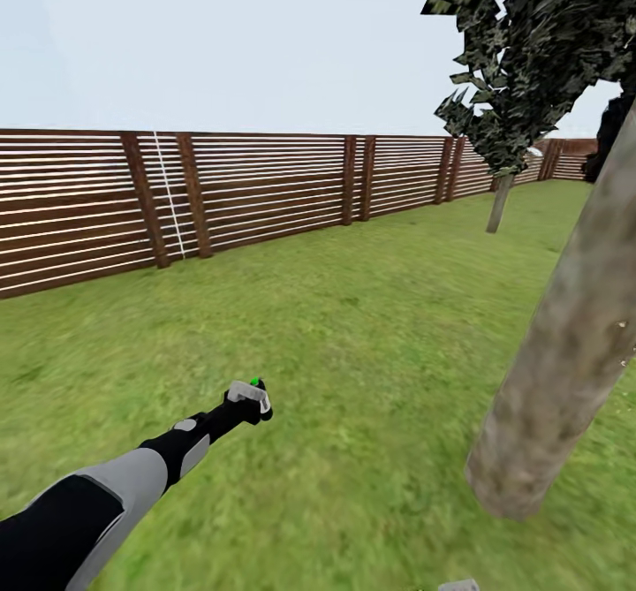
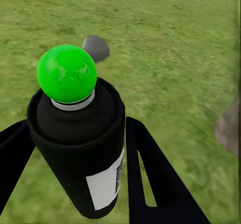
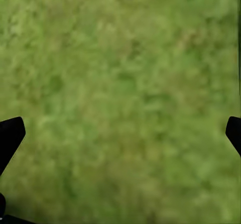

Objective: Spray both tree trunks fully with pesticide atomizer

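Our left gripper [image 1: 252, 399] clamps the sprayer [image 2: 80, 133]; the trunk [image 1: 565, 344] stands to its right; right jaws spread.

Green lawn [image 1: 353, 326], brown slat fence [image 1: 265, 189] behind, pale sky.

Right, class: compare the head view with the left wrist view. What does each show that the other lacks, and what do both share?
Head view alone: the brown slatted wooden fence and pale sky. Left wrist view alone: the black sprayer body's white label and grey nozzle. Shared: the green-capped pesticide atomizer in the left gripper, the thick mottled grey-brown tree trunk, and the green lawn.
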### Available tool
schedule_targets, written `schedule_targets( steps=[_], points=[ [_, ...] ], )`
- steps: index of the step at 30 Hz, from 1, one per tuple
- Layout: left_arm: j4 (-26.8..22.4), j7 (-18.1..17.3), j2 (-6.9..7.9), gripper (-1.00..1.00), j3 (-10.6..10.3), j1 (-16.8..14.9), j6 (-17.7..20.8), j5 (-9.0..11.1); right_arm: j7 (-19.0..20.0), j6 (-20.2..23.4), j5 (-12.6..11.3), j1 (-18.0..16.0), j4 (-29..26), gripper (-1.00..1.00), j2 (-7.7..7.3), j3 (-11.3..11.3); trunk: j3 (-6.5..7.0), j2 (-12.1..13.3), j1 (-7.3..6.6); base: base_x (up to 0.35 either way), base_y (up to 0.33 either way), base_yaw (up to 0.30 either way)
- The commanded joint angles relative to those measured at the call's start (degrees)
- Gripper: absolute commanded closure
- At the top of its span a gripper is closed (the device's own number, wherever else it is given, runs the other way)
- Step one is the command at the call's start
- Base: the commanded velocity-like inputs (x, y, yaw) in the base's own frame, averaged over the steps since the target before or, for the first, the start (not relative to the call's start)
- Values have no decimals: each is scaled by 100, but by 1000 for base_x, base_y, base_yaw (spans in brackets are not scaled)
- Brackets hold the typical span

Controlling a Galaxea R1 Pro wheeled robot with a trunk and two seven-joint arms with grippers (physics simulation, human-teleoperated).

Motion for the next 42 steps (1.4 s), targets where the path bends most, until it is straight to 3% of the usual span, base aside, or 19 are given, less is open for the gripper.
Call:
schedule_targets(
  steps=[1,42],
  points=[
    [-1,5,0,100,7,0,-2,1,0,0,0,1,0,-100,0,0,2,0,0,37,75,-286],
    [-1,-14,0,100,-15,0,-19,-8,0,9,18,4,18,-100,35,9,96,0,0,1,3,-286]
  ],
)
